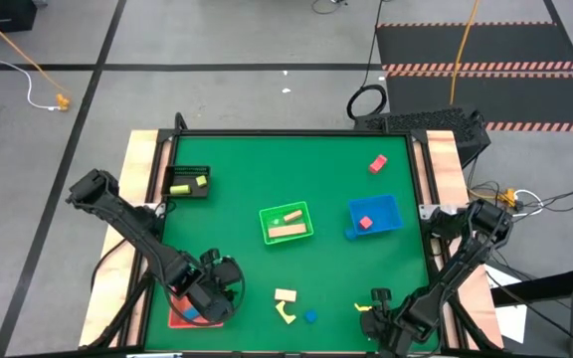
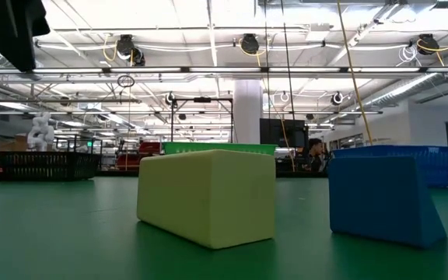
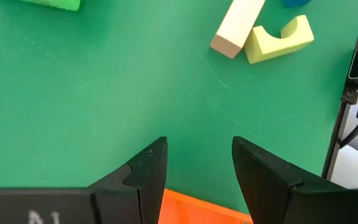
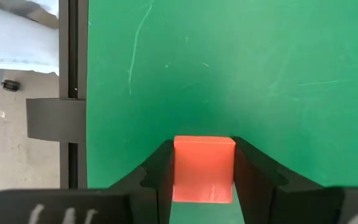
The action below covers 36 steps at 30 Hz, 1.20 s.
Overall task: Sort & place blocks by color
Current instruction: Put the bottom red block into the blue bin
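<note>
Right gripper [image 4: 202, 180] was clamped on a red block [image 4: 204, 169] above the mat's near-right edge. Left gripper [image 3: 199, 171] gaped empty beside the red tray [image 1: 179, 316]. Block judged light, rigid; flat faces grip best.

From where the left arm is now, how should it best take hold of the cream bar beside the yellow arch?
Grip the cream bar across its two long flat sides, near the middle, coming from above. It lies flat, its end near the yellow arch. The left hand is open.
</note>
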Tool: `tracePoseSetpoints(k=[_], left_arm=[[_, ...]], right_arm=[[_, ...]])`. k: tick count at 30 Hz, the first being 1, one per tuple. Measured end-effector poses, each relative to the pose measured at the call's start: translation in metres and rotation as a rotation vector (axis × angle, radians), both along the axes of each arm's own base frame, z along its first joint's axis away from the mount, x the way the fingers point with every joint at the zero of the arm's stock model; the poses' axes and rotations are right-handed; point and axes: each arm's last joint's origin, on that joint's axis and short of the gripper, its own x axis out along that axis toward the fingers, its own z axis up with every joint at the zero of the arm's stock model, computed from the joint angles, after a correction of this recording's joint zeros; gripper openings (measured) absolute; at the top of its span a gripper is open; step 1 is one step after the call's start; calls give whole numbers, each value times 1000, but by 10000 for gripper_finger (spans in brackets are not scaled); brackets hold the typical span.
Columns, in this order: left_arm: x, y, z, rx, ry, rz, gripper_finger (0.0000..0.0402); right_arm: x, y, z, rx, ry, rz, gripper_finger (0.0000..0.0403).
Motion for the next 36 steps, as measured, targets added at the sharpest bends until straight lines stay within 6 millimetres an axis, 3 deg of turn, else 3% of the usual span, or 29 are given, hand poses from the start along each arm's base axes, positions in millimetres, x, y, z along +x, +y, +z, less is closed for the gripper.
tracePoseSetpoints(k=[3,10,14,16,21,27,31,36], left_arm=[[2,-1,1,15,-27,-18,182],[7,4,2,52,-51,-35,182],[11,9,2,82,-77,-22,182],[14,12,3,98,-84,-16,182],[22,18,4,90,-125,20,182],[29,19,7,78,-176,1,182],[33,17,10,80,-218,-41,182],[35,15,12,92,-251,-86,182]], right_arm=[[5,-7,15,42,-65,-73,112],[19,-36,83,8,-541,-270,112],[20,-65,112,-117,-745,-420,112],[19,-86,116,-193,-773,-526,112],[10,-143,111,-307,-711,-767,112],[-11,-202,69,-278,-496,-1036,112],[-28,-221,36,-231,-438,-1159,112],[-37,-228,8,-138,-493,-1211,118]])
